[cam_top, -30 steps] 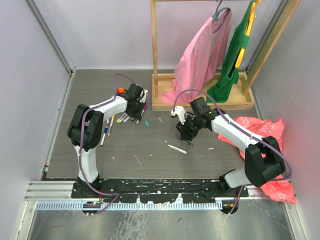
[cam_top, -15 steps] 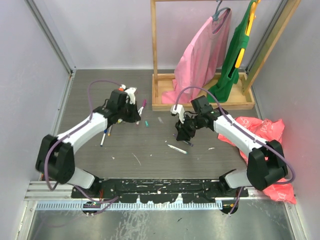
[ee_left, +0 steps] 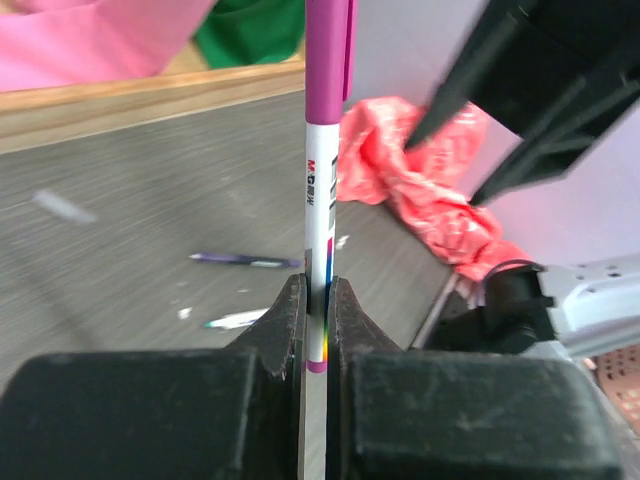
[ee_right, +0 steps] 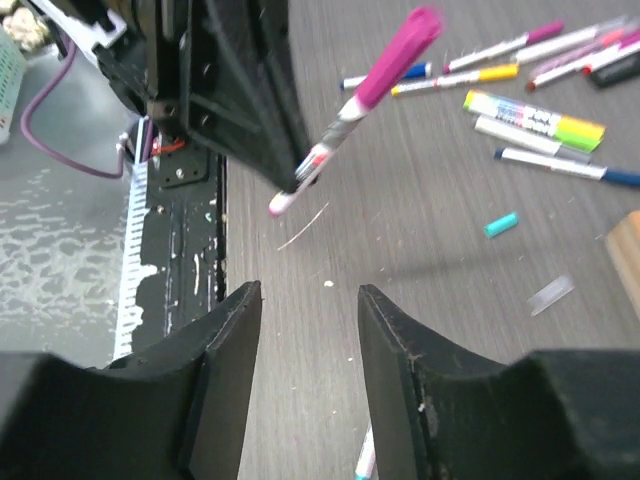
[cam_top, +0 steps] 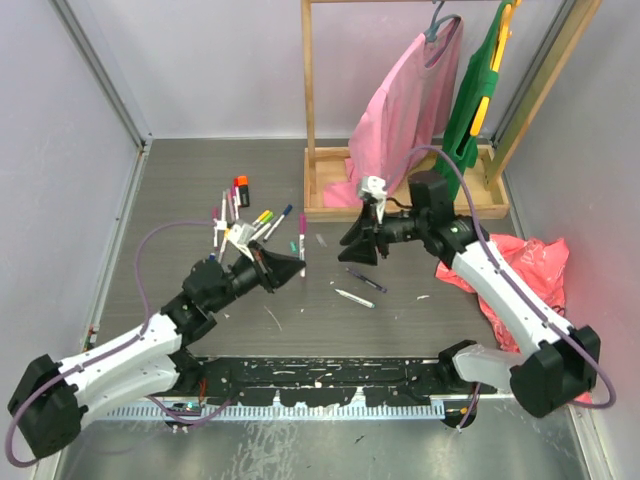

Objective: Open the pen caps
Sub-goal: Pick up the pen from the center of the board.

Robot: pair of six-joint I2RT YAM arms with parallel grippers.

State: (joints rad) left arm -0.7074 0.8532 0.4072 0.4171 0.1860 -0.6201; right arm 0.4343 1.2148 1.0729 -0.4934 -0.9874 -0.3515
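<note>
- Your pen stands upright above the desk, clear of it, near the middle and between the two arms.
- Its magenta cap is on the top end. The white barrel carries printed lettering and a coloured stripe.
- Your left fingers are clamped on the lower part of the barrel, and a short magenta tip shows below the grip.
- Your right fingers are partly spread with nothing between them. They point at the held pen from just beside it, without touching it.
- In the top view the left arm reaches forward and inward, and the right arm reaches in from the other side.
- Two more pens lie on the desk near the right fingers: a dark purple one and a white one with a green end.
- A scatter of loose pens lies farther back on the left, with the orange-and-black marker at its far edge.
- A small teal cap lies alone on the desk near that scatter.
- A wooden rack at the back holds a pink garment and a green garment.
- A crumpled red bag lies at the right side.
</note>
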